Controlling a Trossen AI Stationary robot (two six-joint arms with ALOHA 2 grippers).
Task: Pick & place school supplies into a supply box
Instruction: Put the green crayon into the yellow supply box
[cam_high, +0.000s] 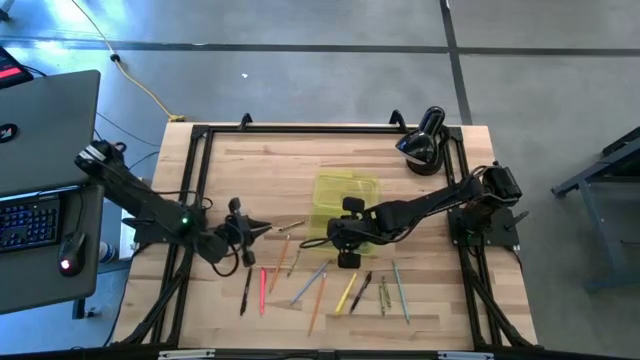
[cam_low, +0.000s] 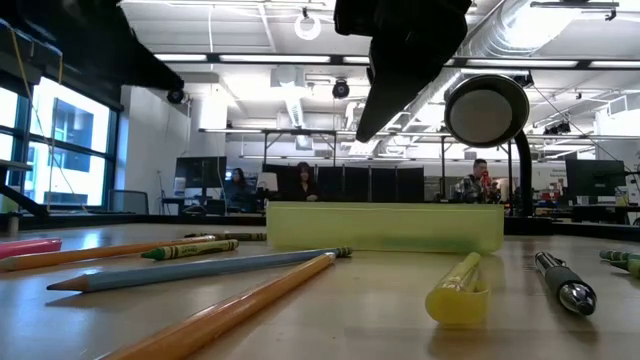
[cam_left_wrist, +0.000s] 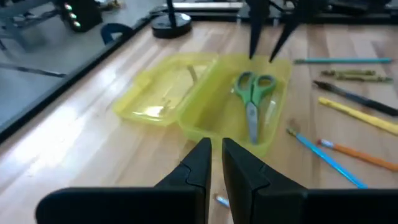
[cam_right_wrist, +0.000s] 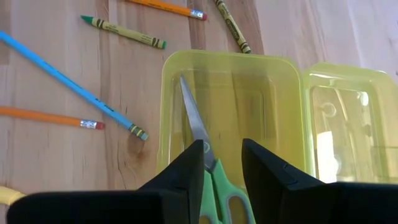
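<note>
The supply box, a translucent yellow-green case, lies mid-table with its lid folded open flat beside it. Green-handled scissors lie flat on its floor. My right gripper hangs open just above the scissors' handle end, touching nothing. My left gripper stands left of the box, pointing at it, its fingers a narrow gap apart and empty. Pens and pencils lie scattered on the table nearer the front edge.
A black rounded lamp stands at the far right corner. Black frame rails run along the table's edges. A laptop sits off the table's left. A yellow marker and a crayon lie near the box.
</note>
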